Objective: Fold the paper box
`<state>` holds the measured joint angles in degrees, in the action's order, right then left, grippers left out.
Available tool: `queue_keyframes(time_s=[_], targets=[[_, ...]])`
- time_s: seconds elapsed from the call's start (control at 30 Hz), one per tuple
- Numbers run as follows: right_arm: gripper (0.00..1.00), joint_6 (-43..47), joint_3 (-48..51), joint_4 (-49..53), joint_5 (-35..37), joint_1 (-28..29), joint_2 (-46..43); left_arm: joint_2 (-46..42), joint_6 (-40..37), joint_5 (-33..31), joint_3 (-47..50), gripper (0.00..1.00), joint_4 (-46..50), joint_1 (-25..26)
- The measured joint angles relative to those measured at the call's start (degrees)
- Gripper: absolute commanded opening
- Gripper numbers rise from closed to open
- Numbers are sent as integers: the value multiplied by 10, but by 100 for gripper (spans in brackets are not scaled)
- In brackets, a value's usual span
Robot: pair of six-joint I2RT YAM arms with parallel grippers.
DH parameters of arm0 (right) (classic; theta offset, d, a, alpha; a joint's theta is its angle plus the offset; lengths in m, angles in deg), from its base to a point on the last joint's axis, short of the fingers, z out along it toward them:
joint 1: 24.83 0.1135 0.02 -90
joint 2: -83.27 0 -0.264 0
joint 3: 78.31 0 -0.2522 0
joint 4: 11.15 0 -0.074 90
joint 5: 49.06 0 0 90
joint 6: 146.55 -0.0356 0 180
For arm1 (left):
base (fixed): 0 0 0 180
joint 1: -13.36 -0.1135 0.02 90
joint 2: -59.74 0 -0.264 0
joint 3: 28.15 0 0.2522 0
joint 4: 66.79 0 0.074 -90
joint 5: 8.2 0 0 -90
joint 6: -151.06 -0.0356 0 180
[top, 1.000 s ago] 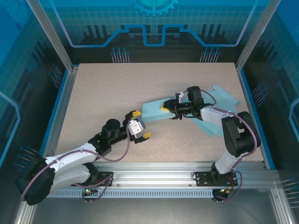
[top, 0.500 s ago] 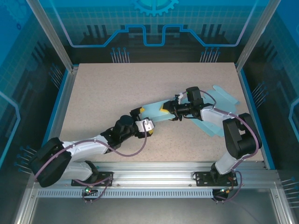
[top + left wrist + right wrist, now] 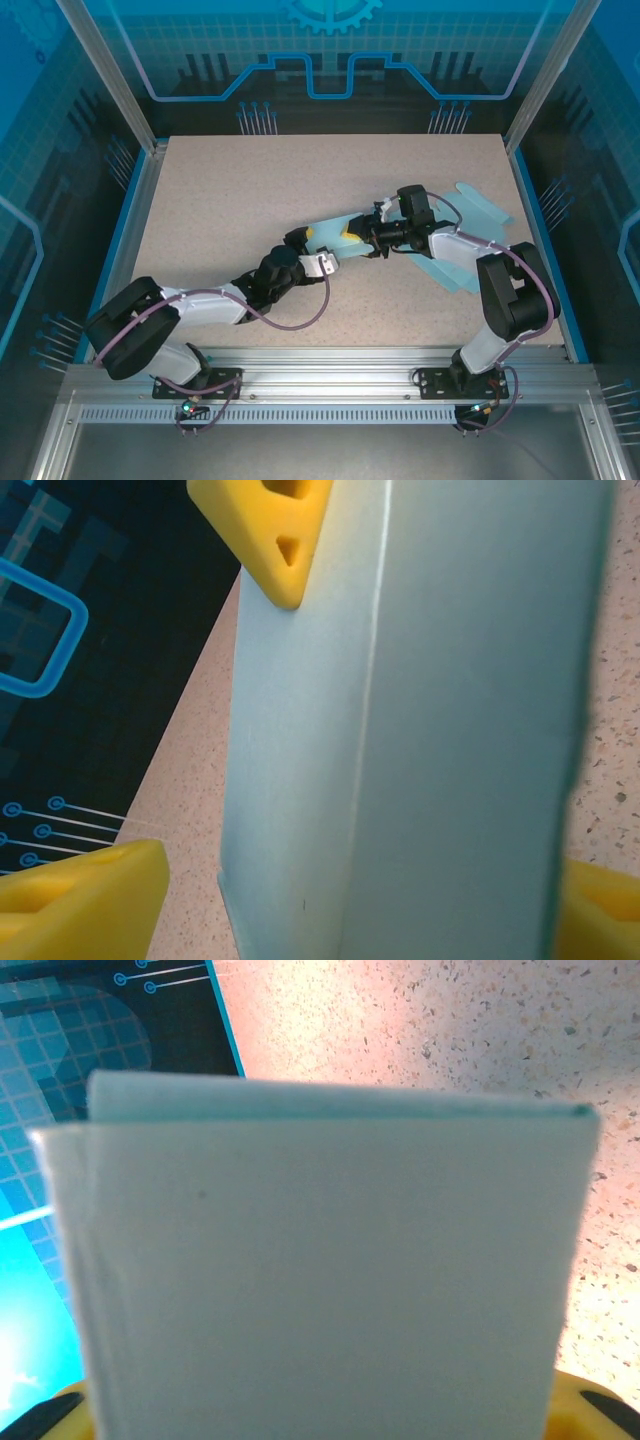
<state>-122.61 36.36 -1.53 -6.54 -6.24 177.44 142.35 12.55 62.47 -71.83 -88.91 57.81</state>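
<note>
The light blue paper box [image 3: 328,240] is held up over the table's middle, and separate flat light blue sheets lie at the right. My right gripper [image 3: 352,238] is shut on the box near its middle. In the right wrist view the box [image 3: 320,1280] reaches out from between the right gripper [image 3: 330,1430]. My left gripper [image 3: 315,252] stands open astride the box's left end. In the left wrist view its yellow fingertips [image 3: 80,900] flank the box [image 3: 420,730] with a gap on the left side. The right gripper's yellow finger [image 3: 265,530] presses on the box further along.
The speckled tan table [image 3: 220,200] is bounded by blue rails [image 3: 135,210] and aluminium frame posts [image 3: 110,80]. The two arms meet over the table's centre, and the right arm's elbow [image 3: 510,290] stands beside the flat light blue sheets.
My left arm has stretched forward and to the right, bringing its open jaws around the box's left end, and they have begun to narrow. The right gripper has kept its hold without moving.
</note>
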Motion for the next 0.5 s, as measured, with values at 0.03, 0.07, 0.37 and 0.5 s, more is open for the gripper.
queue_keyframes(time_s=[0.03, 0.07, 0.37, 0.5], targets=[[35, 0, -1, 0, 0, 0, 0, 0, 0, -1, 0, 78, -1, 0], [35, 0, -3, -2, 0, 0, 0, 0, -1, -2, 0, 75, -1, 0], [36, -2, -6, -10, 0, 0, -1, 0, -12, -6, 0, 55, -4, 3], [38, -7, -7, -10, 2, 0, -2, 0, -17, -6, 0, 45, -2, 5]])
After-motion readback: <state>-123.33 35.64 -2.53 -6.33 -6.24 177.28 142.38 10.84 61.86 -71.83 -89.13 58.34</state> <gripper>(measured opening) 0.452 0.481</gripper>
